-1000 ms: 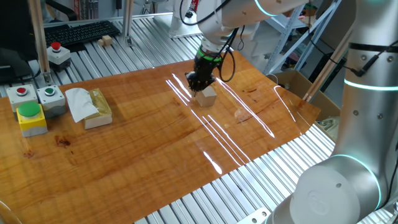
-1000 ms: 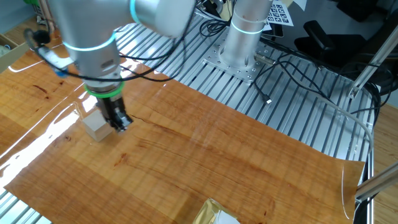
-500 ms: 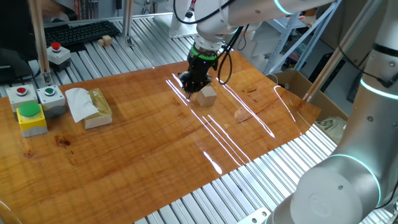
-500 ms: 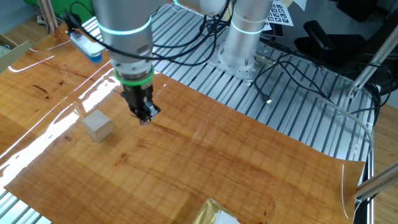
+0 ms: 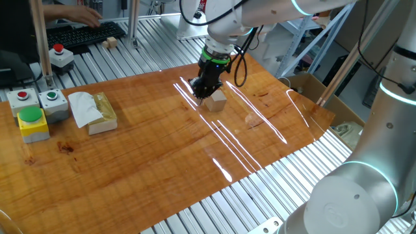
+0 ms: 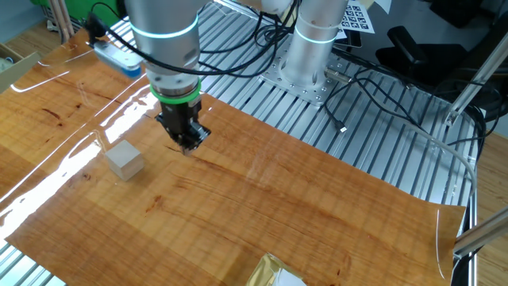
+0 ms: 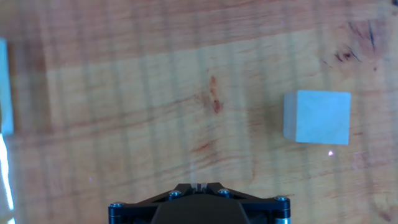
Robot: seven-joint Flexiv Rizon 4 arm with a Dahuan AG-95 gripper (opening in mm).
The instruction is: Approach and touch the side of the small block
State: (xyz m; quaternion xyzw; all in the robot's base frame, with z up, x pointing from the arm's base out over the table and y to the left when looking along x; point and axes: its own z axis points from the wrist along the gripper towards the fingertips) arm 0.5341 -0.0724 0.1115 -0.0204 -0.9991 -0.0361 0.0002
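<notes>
Claw (image 6: 187, 144) sits low over the wooden tabletop (image 6: 262, 206), fingers together as far as I can tell from the other fixed view, gripping nothing. Small block (image 6: 125, 159) rests flat on the wood, apart from my fingertips with bare board between us in that view. One fixed view has my claw (image 5: 201, 90) just beside the small block (image 5: 217, 100), gap hard to judge there. Hand view: small block (image 7: 318, 117) off to the right of centre, upright, clear of my claw body at the bottom edge; fingertips not visible there. Far side of the table: flat tan block with white tissue (image 5: 94, 111), button boxes (image 5: 36, 104), yellow box with green button (image 5: 32, 122)
</notes>
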